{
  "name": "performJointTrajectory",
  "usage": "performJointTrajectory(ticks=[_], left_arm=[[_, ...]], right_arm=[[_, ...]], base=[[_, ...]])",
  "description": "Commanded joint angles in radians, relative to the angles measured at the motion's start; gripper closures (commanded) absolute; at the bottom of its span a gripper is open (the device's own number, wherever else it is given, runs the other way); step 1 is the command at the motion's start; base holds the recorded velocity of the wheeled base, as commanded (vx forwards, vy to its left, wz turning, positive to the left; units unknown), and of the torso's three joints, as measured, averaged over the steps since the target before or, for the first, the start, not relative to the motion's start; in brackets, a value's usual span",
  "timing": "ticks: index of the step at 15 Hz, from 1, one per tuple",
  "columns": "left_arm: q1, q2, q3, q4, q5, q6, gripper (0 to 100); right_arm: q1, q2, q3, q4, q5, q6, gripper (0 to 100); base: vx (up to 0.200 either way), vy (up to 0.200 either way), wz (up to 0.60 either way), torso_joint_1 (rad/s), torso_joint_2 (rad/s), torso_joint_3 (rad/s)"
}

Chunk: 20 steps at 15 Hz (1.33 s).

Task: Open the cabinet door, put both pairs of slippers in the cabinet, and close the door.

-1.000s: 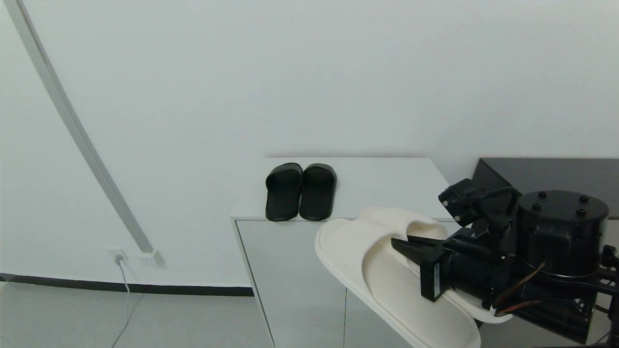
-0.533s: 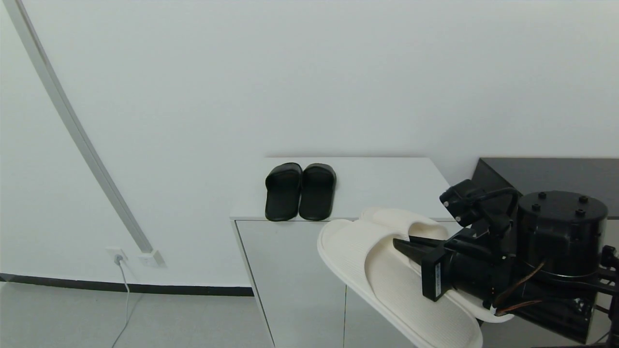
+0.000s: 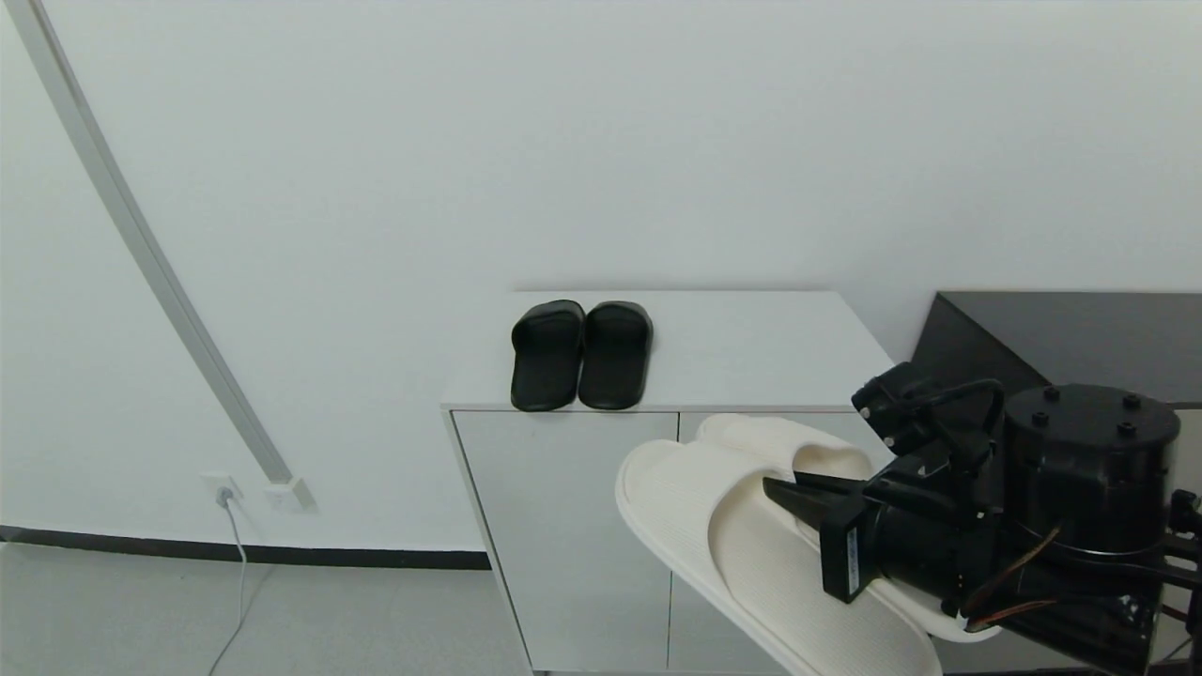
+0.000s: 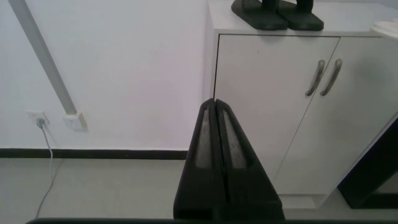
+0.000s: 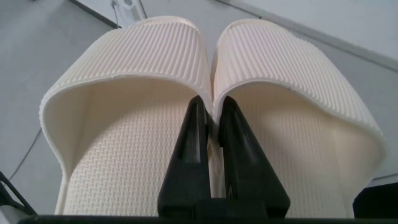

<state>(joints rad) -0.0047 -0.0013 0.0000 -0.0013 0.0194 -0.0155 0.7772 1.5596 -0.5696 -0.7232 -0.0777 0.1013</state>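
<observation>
White slippers [image 3: 714,526] pinched between right fingers [image 5: 194,134]; left fingers [image 4: 204,146] shut, empty. View shifted, prob. the camera lowering; cabinet [image 3: 563,507] doors not opened yet.

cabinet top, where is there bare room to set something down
The widest bare patch of the cabinet top runs from the black slippers right to its edge by the dark counter. A narrow strip lies between them and the left edge. Crowded: the front left, where they sit at the front edge.
</observation>
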Motion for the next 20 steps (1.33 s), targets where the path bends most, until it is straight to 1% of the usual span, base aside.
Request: performJointTrajectory(ticks=[1, 3, 11, 12, 20], left_arm=[[0.000, 0.001, 0.000, 0.000, 0.001, 0.000, 100], [0.000, 0.001, 0.000, 0.000, 0.001, 0.000, 100], [0.000, 0.001, 0.000, 0.000, -0.002, 0.005, 100], [0.000, 0.001, 0.000, 0.000, -0.002, 0.005, 0], [0.000, 0.001, 0.000, 0.000, -0.002, 0.006, 0]], right_arm=[[0.022, -0.026, 0.027, 0.001, -0.001, 0.000, 100], [0.037, -0.033, 0.039, -0.001, -0.002, -0.003, 100], [0.036, -0.029, 0.046, -0.001, -0.005, -0.002, 100], [0.036, -0.029, 0.048, -0.001, -0.005, -0.002, 100], [0.037, -0.035, 0.059, -0.001, -0.007, -0.002, 100]], base=[[0.000, 0.000, 0.00, -0.212, 0.52, 0.290], [0.000, 0.000, 0.00, -0.227, 0.54, 0.317], [0.000, 0.000, 0.00, -0.217, 0.54, 0.323], [0.000, 0.000, 0.00, -0.188, 0.52, 0.325], [0.000, 0.000, 0.00, -0.160, 0.48, 0.322]])
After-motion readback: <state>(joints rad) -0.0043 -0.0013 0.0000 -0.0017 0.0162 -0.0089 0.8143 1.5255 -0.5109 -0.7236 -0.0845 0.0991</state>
